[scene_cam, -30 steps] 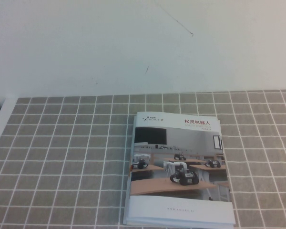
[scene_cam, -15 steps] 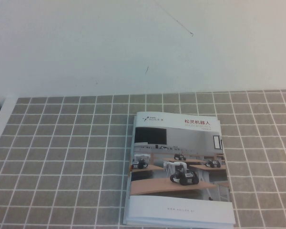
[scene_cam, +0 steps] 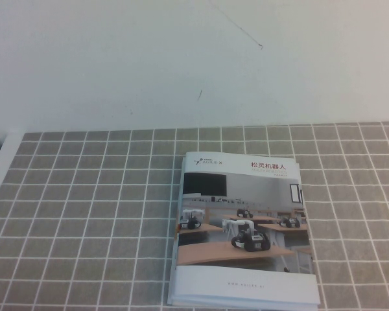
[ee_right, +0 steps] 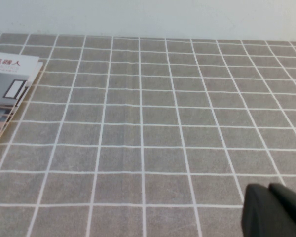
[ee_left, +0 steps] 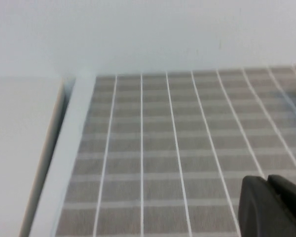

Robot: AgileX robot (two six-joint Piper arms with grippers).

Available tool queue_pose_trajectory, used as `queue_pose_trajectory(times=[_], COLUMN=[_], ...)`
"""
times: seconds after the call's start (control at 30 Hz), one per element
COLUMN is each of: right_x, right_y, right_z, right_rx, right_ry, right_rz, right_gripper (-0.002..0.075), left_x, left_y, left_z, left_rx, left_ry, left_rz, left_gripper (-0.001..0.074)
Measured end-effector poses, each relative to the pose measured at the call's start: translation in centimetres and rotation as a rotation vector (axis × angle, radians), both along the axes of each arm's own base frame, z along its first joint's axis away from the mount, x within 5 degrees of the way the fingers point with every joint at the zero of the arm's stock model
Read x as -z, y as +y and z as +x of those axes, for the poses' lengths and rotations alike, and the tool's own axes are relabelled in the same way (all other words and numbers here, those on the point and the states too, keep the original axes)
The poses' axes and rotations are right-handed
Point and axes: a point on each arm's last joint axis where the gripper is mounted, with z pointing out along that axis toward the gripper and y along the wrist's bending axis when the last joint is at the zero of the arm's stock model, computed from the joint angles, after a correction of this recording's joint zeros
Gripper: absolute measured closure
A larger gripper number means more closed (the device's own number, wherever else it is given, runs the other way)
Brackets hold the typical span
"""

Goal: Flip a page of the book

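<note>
We see no change across the high view frames. The thin white softcover book [scene_cam: 243, 230] with the red Chinese title keeps its position on the grey grid-patterned cloth [scene_cam: 84, 214], and its glossy cover page [scene_cam: 243, 220] with the photo of small robots on wooden desks lies just as flat as before. No arm enters the high view in that time. The wrist views offer nothing earlier to compare against.

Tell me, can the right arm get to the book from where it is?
Probably yes. The right pincer is shut above bare gridded mat, with nothing between it and the closed book.
</note>
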Motion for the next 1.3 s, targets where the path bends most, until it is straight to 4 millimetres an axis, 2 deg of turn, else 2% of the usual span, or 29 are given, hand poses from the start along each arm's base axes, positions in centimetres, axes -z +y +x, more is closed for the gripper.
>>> queue_pose_trajectory(times=[0.1, 0.33, 0.43, 0.6, 0.87, 1.13, 1.2, 1.3], right_x=[0.0, 0.0, 0.0, 0.0, -0.6, -5.0, -5.9, -7.0], right_y=[0.0, 0.0, 0.0, 0.0, 0.0, 0.1, 0.2, 0.2], right_z=[0.0, 0.0, 0.0, 0.0, 0.3, 0.3, 0.0, -0.5], right_rx=[0.000, 0.000, 0.000, 0.001, -0.002, -0.020, -0.018, -0.029], right_ry=[0.000, 0.000, 0.000, 0.000, -0.092, -0.577, -0.690, -0.831], right_rz=[0.000, -0.006, -0.006, -0.006, -0.015, -0.147, -0.070, 0.054], right_gripper=[0.0729, 0.0729, 0.0729, 0.0729, 0.0729, 0.0729, 0.0729, 0.0729], left_x=[-1.3, -5.9, -7.2, -8.4, -8.8, -8.2, -8.3, -10.1], left_y=[0.1, 0.5, 0.6, 0.8, 1.0, 1.3, 1.0, 0.6], left_z=[0.2, -0.8, -1.6, -2.7, -3.2, -2.5, -2.0, -2.0], left_rx=[-0.012, -0.054, -0.069, -0.085, -0.100, -0.111, -0.087, -0.048], left_ry=[-0.146, -0.662, -0.835, -1.014, -1.081, -0.977, -0.865, -0.719], left_rz=[-0.005, -0.021, -0.027, -0.036, -0.067, -0.130, -0.133, -0.120], left_gripper=[0.0738, 0.0738, 0.0738, 0.0738, 0.0738, 0.0738, 0.0738, 0.0738])
